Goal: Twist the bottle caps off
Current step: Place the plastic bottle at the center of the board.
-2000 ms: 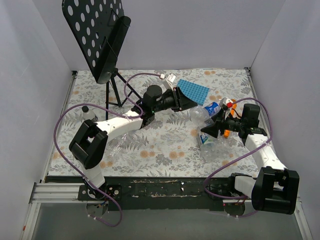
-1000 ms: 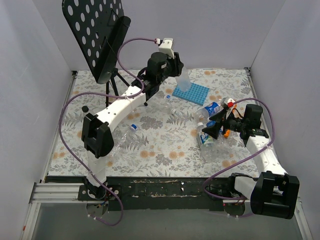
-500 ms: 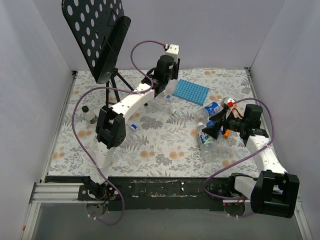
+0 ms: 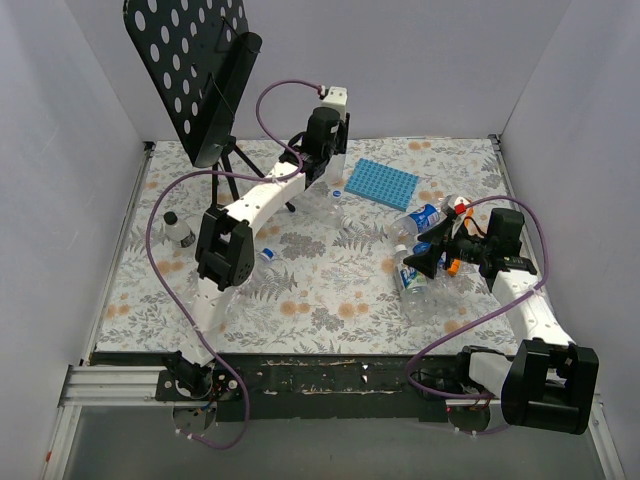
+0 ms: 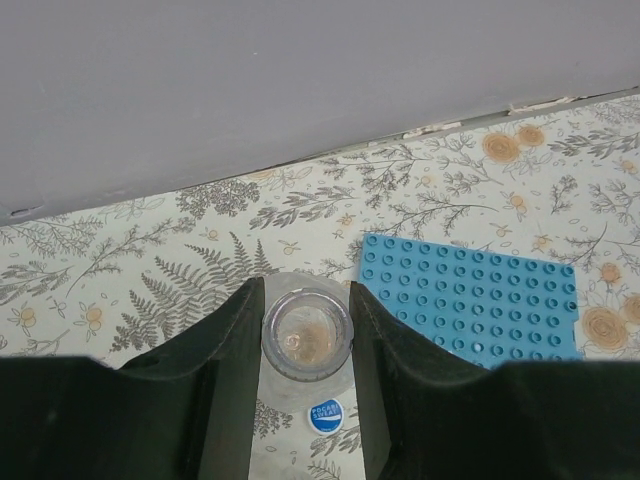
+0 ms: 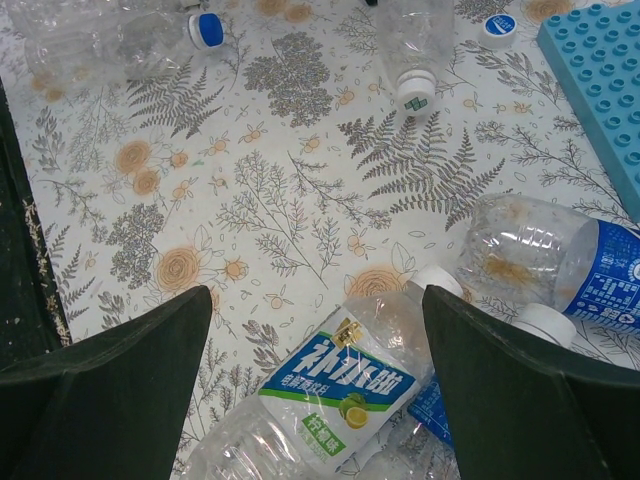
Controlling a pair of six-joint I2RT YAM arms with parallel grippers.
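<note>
My left gripper (image 4: 318, 183) reaches to the far back of the table and is shut on the neck of an upright clear bottle (image 5: 307, 335) whose mouth is open, with no cap on it. A loose blue cap (image 5: 325, 415) lies on the table just beside that bottle and also shows from above (image 4: 337, 193). My right gripper (image 4: 424, 262) is open and empty, hovering over a lying bottle with a green-and-blue label (image 6: 340, 385) and white cap (image 6: 437, 280). A blue-labelled bottle (image 6: 540, 255) lies beside it.
A blue studded tray (image 4: 382, 184) lies right of the left gripper. A black music stand (image 4: 200, 80) stands at the back left. A dark-capped bottle (image 4: 178, 230) stands at the left. A blue-capped bottle (image 6: 207, 28) and a white-capped bottle (image 6: 416, 90) lie mid-table. An orange stick (image 4: 453, 265) lies near the right wrist.
My left gripper has taken a clear bottle from the right gripper and carried it back and left, then lower beside the tray. The right arm has stayed still.
</note>
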